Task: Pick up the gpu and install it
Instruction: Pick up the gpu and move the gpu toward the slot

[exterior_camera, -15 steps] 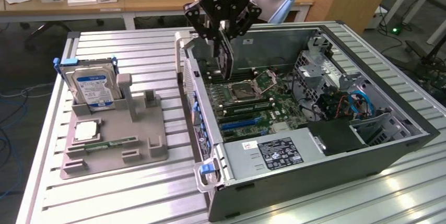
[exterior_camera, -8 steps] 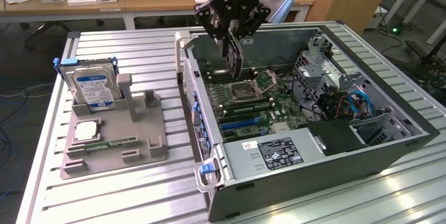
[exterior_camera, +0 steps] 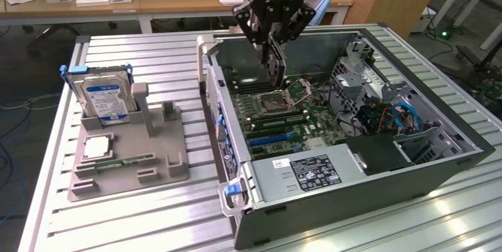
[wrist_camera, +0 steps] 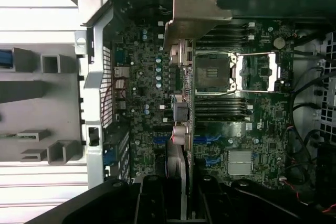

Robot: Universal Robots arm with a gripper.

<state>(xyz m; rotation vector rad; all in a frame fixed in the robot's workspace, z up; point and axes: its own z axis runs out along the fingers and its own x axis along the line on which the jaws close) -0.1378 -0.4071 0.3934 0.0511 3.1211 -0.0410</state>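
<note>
"ROBOTIQ" reads in white on the gripper (exterior_camera: pixel 274 39). Its fingers are clamped on the gpu (exterior_camera: pixel 274 67), which hangs on edge inside the open case (exterior_camera: pixel 353 205), over the motherboard (exterior_camera: pixel 271 120) near the CPU socket (exterior_camera: pixel 276 102). The stickers on the power supply (exterior_camera: pixel 314 172) and the hard drive (exterior_camera: pixel 106 96) are too small to read. The card stands between the case's side wall and the drive cage (exterior_camera: pixel 365 81), touching neither.

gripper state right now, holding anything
Gripper: jaws closed on the gpu, held edge-down above the motherboard.
</note>
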